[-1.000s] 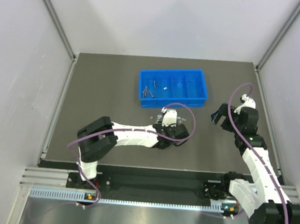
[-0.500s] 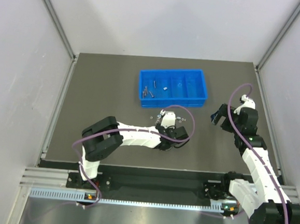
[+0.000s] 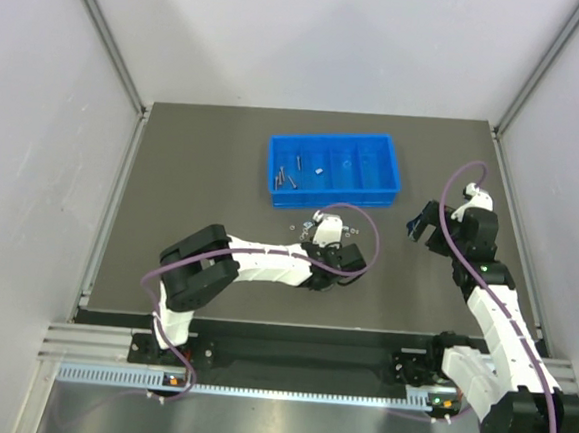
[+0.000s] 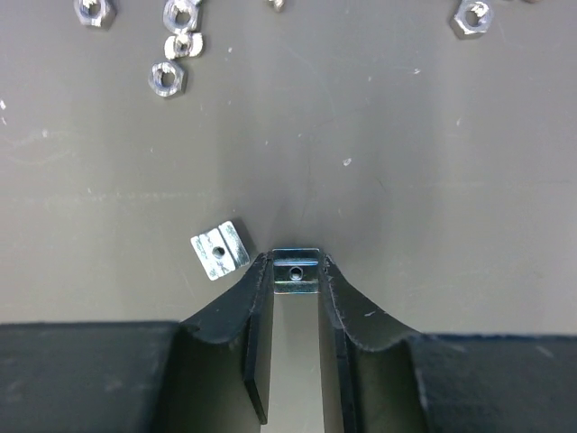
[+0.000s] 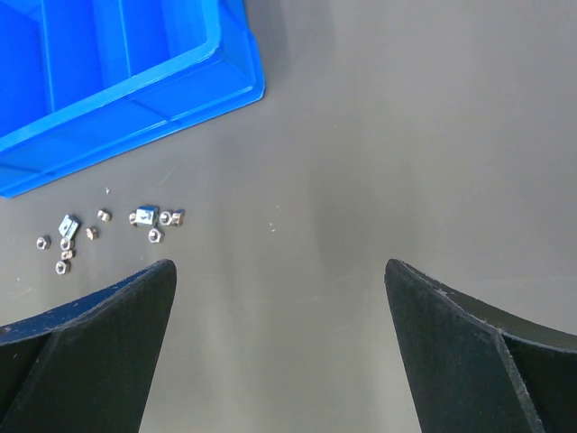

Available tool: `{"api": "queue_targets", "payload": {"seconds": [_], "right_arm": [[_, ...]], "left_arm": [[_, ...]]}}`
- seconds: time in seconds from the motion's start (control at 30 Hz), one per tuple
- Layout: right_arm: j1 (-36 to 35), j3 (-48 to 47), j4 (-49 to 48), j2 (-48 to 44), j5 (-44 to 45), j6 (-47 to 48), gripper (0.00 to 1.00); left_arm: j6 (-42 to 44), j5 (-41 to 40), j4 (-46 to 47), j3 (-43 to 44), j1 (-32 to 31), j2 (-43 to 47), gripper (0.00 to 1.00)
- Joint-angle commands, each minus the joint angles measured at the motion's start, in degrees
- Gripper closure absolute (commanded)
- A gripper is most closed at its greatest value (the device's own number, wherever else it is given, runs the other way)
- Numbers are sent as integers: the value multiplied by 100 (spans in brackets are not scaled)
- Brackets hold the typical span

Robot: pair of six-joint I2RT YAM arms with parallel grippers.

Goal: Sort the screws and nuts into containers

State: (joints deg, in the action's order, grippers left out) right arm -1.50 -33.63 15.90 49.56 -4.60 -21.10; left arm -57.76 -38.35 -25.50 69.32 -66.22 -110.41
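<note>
While the left tool point(image 4: 296, 267) grasps the nut point(image 4: 296, 274) between its tips, lift vertically, clear of the loose nut point(image 4: 220, 251) at 9 o'clock; the right tool point(image 5: 279, 271) hangs spread.

From here it looks to me like a robotics lab test cell: plain pale panel walls point(image 3: 35, 136) box in a dark table point(image 3: 202, 180), and both arms point(image 3: 493, 313) are bolted to aluminium rails point(image 3: 89, 346).

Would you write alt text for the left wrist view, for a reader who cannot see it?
The left claw pinches a small square nut between its black fingertips on a dark table. A second square nut lies just left of it, and hex nuts sit scattered along the top edge.
</note>
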Motion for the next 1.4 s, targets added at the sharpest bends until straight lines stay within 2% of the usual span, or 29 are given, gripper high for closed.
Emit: {"api": "queue_targets", "payload": {"seconds": [0.0, 0.17, 0.3, 0.53, 0.67, 0.8, 0.97, 1.07, 1.1, 1.23, 1.37], "right_arm": [[-44, -12, -166, 1, 21, -8, 0], [-52, 5, -184, 27, 29, -17, 0], [-52, 5, -228, 45, 21, -25, 0], [-52, -38, -280, 212, -6, -34, 0], [-52, -135, -272, 370, 47, -17, 0], [-44, -153, -289, 423, 56, -25, 0], [-52, -162, -307, 502, 82, -17, 0], [-44, -197, -281, 537, 56, 1, 0], [-44, -197, -281, 537, 56, 1, 0], [-44, -171, -272, 458, 65, 1, 0], [-44, -162, -245, 379, 65, 10, 0]], "left_arm": [[640, -137, 334, 231, -5, 467, 83], [1705, -226, 1105, 547, 380, 1239, 83], [2478, -138, 1583, 863, 881, 1294, 82], [2875, 723, 1610, 2109, 2251, 478, 82], [3033, 1047, 1565, 2805, 2569, -347, 81], [3104, 979, 1311, 3447, 2701, -990, 81], [3060, 882, 1337, 3474, 2737, -1263, 80], [3069, 908, 1276, 3457, 2737, -1308, 75], [3095, 934, 1267, 3457, 2737, -1290, 65], [3165, 1057, 1284, 3256, 2737, -870, 46], [3332, 1477, 1346, 2913, 2711, -246, 41]]}}
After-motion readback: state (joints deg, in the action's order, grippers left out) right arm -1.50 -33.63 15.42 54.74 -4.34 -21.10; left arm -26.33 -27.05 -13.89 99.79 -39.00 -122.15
